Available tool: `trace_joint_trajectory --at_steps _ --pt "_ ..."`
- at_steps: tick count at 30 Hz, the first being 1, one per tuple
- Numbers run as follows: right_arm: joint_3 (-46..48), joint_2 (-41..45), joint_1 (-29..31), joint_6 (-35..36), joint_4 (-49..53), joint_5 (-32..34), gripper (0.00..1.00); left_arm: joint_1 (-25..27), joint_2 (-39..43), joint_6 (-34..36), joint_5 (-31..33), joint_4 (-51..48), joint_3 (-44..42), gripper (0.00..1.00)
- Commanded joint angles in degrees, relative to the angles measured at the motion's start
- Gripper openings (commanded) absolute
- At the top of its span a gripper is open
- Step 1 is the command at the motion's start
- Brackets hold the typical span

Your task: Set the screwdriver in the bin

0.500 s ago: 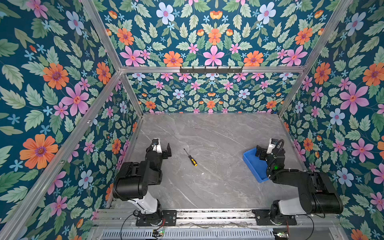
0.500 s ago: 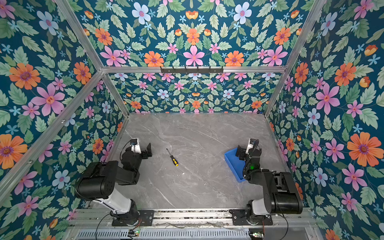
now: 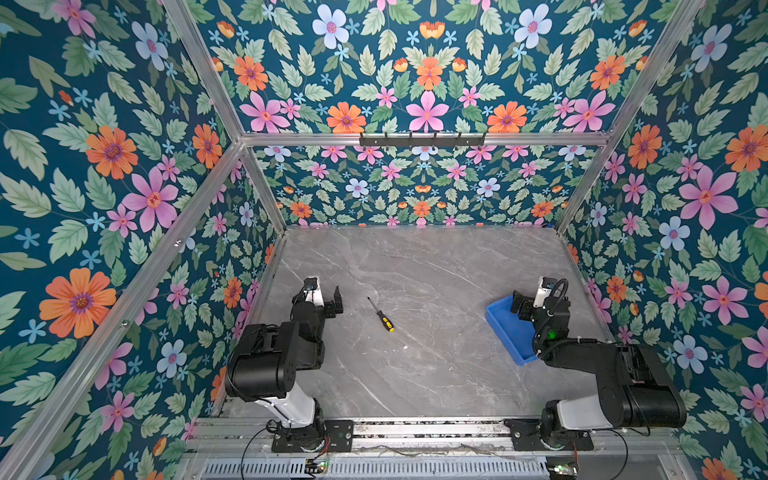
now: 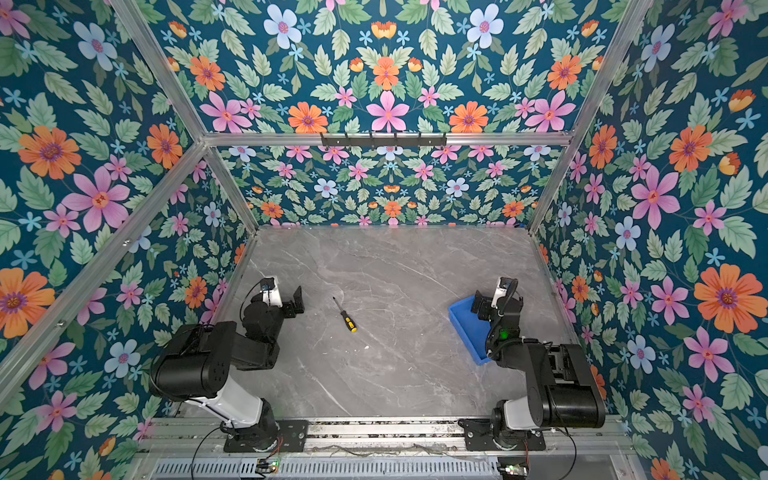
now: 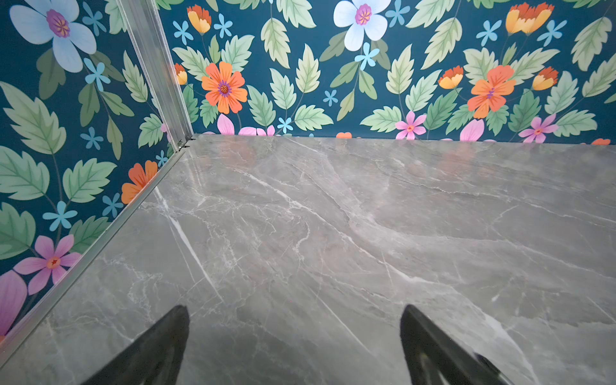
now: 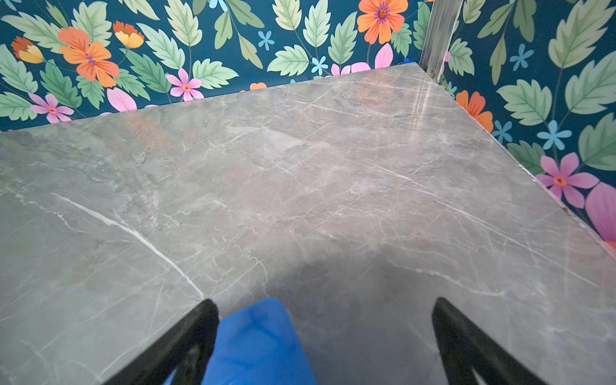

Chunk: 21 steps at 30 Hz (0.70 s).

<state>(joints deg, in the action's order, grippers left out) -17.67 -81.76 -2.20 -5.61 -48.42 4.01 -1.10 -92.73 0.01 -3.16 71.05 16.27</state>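
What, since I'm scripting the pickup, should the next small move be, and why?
Probably reach the left gripper toward the screwdriver: it lies loose on the table, nearer that arm; both grippers are open and empty, and the right gripper is over the bin.

Running the tally now. Screwdrivers: one, a single screwdriver (image 3: 381, 315), and both top views agree. Bins: one blue bin (image 3: 505, 328). Tables: one grey marble table (image 3: 415, 374). Arms: two, my left arm (image 3: 266, 365) and my right arm (image 3: 623, 382). Base plates (image 3: 338, 434): two, one under each. Grippers: two, my left gripper (image 5: 295, 311) and my right gripper (image 6: 324, 302). Counting fingers (image 5: 160, 346) in the wrist views: two black ones on the left, two on the right, four altogether. Flowered walls (image 3: 415, 187): three in sight. Hook rack (image 3: 422, 140) on the back rail: one.
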Motion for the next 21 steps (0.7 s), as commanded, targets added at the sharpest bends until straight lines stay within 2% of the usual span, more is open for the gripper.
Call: trace_joint_trajectory --at_steps 1,15,21 --pt "0.00 -0.07 0.04 0.18 -1.41 0.14 0.99 -0.04 0.18 -0.01 0.08 0.93 -0.03 1.00" --pt "0.17 1.18 0.08 0.25 -0.80 0.29 0.99 -0.04 1.60 -0.51 1.45 3.45 -1.93 1.00" --pt "-0.60 9.22 0.08 1.78 8.12 -1.47 0.99 0.05 9.06 -0.70 1.40 -5.37 -1.08 1.00"
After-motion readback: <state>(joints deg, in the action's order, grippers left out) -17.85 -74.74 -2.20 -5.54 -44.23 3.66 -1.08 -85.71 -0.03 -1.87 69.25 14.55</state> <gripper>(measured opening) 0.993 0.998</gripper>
